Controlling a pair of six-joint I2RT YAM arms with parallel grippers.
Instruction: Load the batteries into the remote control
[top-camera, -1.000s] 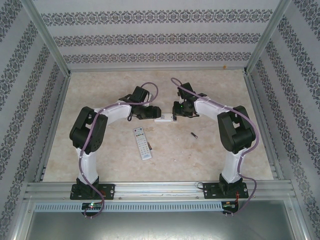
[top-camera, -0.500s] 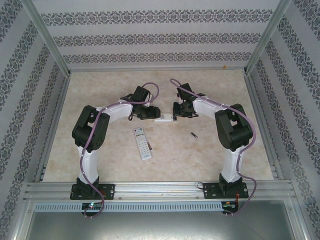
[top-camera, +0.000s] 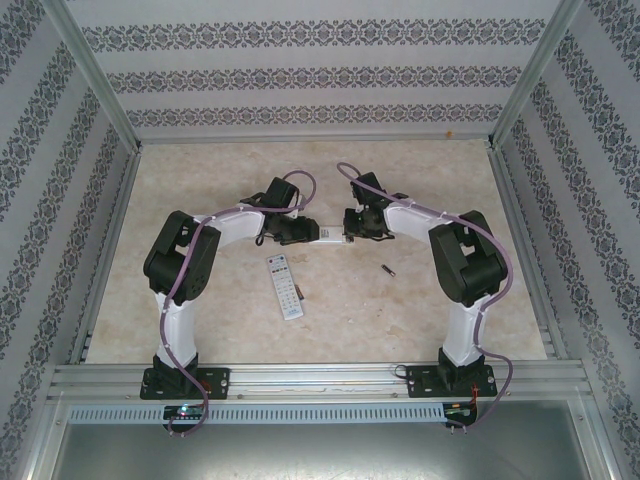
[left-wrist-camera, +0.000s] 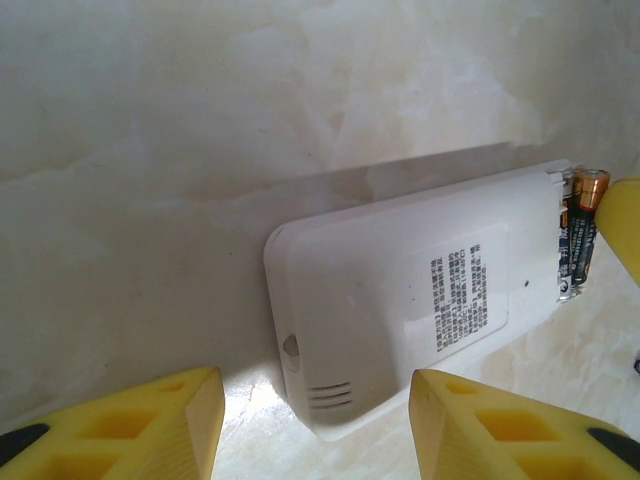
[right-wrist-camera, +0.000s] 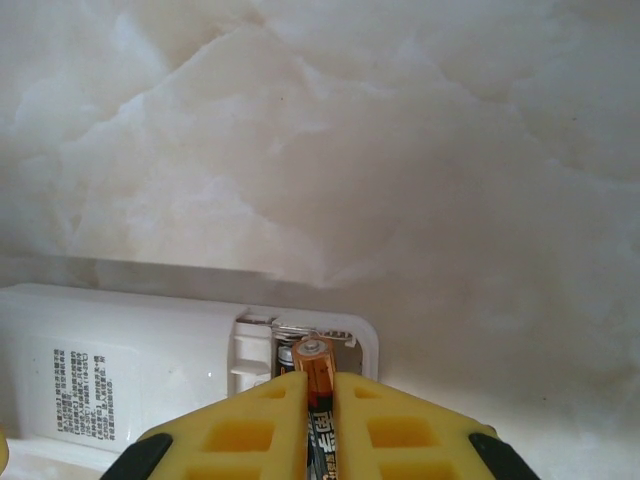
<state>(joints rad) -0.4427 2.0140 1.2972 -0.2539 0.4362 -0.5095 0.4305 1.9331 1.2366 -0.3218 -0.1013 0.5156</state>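
Since a second ago, the left gripper (left-wrist-camera: 315, 425) has closed in on the white remote (left-wrist-camera: 400, 310), which lies face down at the centre of the top view. We see one battery (right-wrist-camera: 313, 365) clamped in the right gripper (right-wrist-camera: 320, 400), its coppery tip at the remote's open compartment. The left jaws stand apart, straddling the remote's end. A loose battery (top-camera: 388, 268) lies right of centre on the table (top-camera: 450, 180), and a second remote (top-camera: 284, 286) lies lower left.

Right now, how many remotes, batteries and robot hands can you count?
Remotes: 2, the buttoned remote and the face-down remote.
Batteries I can make out: 4, a held battery, one in the compartment and two loose batteries; others may be hidden.
Hands: 2, left hand and right hand.
Total: 8.
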